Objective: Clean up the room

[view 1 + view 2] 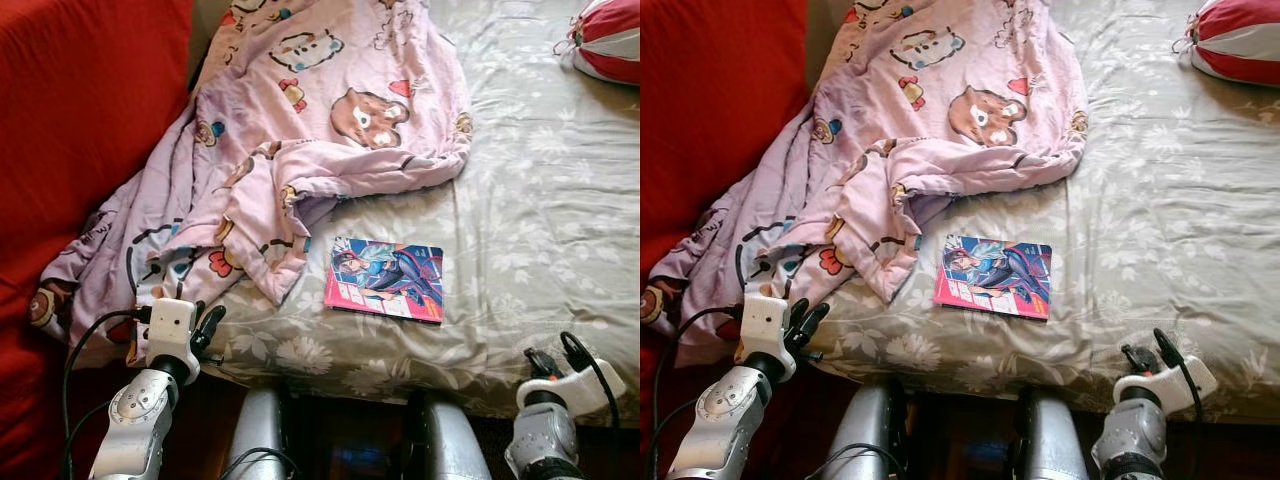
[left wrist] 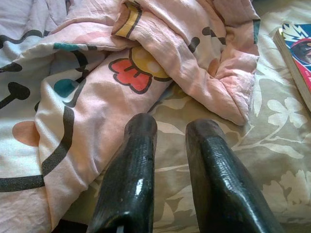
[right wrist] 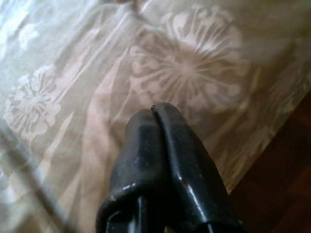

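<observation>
Grey-green floral bedsheet (image 1: 540, 200) covers the bed that spreads before the robot, with a red wall or headboard (image 1: 70, 120) along its left side. A pink cartoon-print blanket (image 1: 300, 110) lies rumpled across the left half of the bed, one folded corner trailing down toward the near edge. Just beside that corner, flat on the sheet, rests a comic book (image 1: 386, 279) with a bright blue and pink cover (an anime figure on it); it is near the blanket but not under it. At the far right corner sits a red-and-white striped cushion (image 1: 608, 40).

The left gripper (image 2: 170, 131) hovers at the bed's near edge, close to the blanket's hem, its two black fingers (image 2: 138, 160) parted with a narrow gap and nothing between them. The right gripper (image 3: 154, 114) is low at the bed's near right edge, its fingers pressed together, empty, pointing at the floral sheet.
</observation>
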Motion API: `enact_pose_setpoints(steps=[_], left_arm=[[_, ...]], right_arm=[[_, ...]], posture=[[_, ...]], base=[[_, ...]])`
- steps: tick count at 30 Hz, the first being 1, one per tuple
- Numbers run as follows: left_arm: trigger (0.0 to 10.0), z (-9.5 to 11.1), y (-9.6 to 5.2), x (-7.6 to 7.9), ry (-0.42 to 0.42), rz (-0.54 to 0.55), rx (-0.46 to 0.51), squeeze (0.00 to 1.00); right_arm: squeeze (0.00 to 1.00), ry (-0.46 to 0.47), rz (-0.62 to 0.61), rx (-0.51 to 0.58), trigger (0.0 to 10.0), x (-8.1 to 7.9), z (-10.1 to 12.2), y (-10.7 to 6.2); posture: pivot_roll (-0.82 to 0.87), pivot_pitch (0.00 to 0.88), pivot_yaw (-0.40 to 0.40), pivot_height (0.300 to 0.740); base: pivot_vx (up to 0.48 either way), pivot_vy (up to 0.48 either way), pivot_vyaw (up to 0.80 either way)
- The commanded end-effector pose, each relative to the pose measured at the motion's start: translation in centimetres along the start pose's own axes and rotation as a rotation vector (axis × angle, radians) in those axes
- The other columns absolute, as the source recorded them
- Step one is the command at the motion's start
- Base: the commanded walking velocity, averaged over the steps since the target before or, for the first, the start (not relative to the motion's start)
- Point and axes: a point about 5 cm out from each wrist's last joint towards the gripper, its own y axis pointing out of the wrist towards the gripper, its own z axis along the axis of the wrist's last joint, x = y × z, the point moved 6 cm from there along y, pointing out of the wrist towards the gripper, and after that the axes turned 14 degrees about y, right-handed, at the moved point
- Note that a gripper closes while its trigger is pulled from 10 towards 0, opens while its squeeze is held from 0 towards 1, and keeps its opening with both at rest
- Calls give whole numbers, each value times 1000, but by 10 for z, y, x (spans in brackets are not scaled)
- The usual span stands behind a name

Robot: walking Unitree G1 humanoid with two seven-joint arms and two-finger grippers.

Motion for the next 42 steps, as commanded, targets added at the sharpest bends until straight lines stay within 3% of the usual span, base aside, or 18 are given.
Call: enact_pose_setpoints(steps=[1, 2, 9, 22, 30, 42], left_arm=[[10000, -10, -5, -1, 4, 0, -31, 0], [10000, -10, -4, -1, 4, 2, -30, 0], [10000, -9, -5, -4, 5, 11, -27, 0], [10000, -10, -13, -9, 11, 24, -30, 0], [10000, -12, -17, -15, 21, 31, -38, 0], [10000, -14, -20, -20, 32, 39, -47, 0]], right_arm=[[0, 10, 62, 9, 10000, -8, -4, -4], [0, 52, 159, 12, 10000, -26, -8, -5], [0, 77, 317, -72, 10000, -75, -32, -7], [0, 114, 383, -325, 10000, -115, -86, -17], [0, 160, 307, -372, 10000, -111, -97, -18], [0, 225, 250, -336, 10000, -98, -91, -15]], posture=[[164, 215, 84, 601], [161, 217, 85, 601], [170, 220, 81, 601], [213, 233, 78, 601], [235, 233, 83, 601], [237, 231, 86, 601]], base=[[0, 0, 0], [0, 0, 0], [0, 0, 0], [0, 0, 0], [0, 0, 0], [0, 0, 0]])
